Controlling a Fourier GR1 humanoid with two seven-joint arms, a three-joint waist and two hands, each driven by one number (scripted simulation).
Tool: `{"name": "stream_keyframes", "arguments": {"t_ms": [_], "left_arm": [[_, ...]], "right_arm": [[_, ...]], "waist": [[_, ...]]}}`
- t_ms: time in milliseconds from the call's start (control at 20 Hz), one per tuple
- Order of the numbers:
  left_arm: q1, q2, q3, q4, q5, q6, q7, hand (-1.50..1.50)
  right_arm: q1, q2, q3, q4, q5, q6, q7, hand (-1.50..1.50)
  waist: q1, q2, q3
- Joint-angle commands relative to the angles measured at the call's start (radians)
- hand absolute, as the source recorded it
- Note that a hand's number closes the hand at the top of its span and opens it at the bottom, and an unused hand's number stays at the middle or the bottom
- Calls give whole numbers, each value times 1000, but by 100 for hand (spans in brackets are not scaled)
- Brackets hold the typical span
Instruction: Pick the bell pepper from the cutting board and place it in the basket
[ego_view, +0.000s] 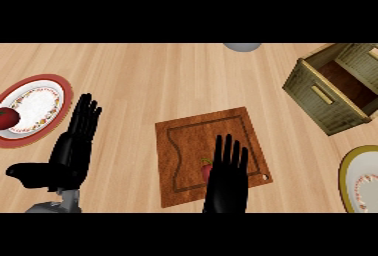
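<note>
The table (148, 75) is pale wood laid in long planks with a fine grain. Near its middle lies the cutting board (192, 145), a flat, roughly square slab of dark reddish-brown wood, turned at a slight angle, with a shallow groove running inside its border and a small hole at one near corner. The bell pepper (206, 170) rests on the board's near half: smooth, glossy red with a bit of green stem, most of it hidden by the right hand (225, 185). That hand is matte black, its fingers straight and held close together, laid over the pepper; whether it touches the pepper cannot be told. The left hand (70, 155), also black on a grey forearm, shows toward the table's left side with fingers straight and slightly spread, thumb stuck out sideways, holding nothing. Toward the far right corner stands the basket (321, 100), box-shaped, of olive-brown woven strips, with a slot handle in its near wall and a brown floor inside; it is well apart from the board. At the left edge sits a round plate (66, 97) with a broad red rim and a ring of small coloured marks on white, carrying a round red fruit (7, 117). At the right edge a second plate (345, 172) has a yellow-olive rim. A smooth grey rounded object (242, 46) shows at the far edge.
</note>
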Motion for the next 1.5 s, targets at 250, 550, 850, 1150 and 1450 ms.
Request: {"name": "stream_keyframes", "arguments": {"t_ms": [250, 550, 850, 1150, 1450], "left_arm": [[6, -26, 16, 18, -35, -13, -38, 0], [23, -19, 64, 70, -9, -76, -69, 0], [15, -30, 45, -26, -46, -43, 32, 0], [34, -75, 23, 7, -68, -26, -18, 0], [37, -55, 35, -4, -60, -39, -5, 0]], "right_arm": [[-32, 14, -20, 140, -92, -67, 74, 150], [-114, 14, -42, 174, -92, 24, 22, 150], [-143, 14, 18, 207, -50, 6, 58, 150], [-21, -233, 103, -12, -194, 26, -401, 150], [40, -557, 167, -178, -341, -74, -842, 150]], "waist": [[1, 1, 0], [0, 1, 0], [2, 0, 0], [-11, 1, 0], [-13, 1, 2]]}}
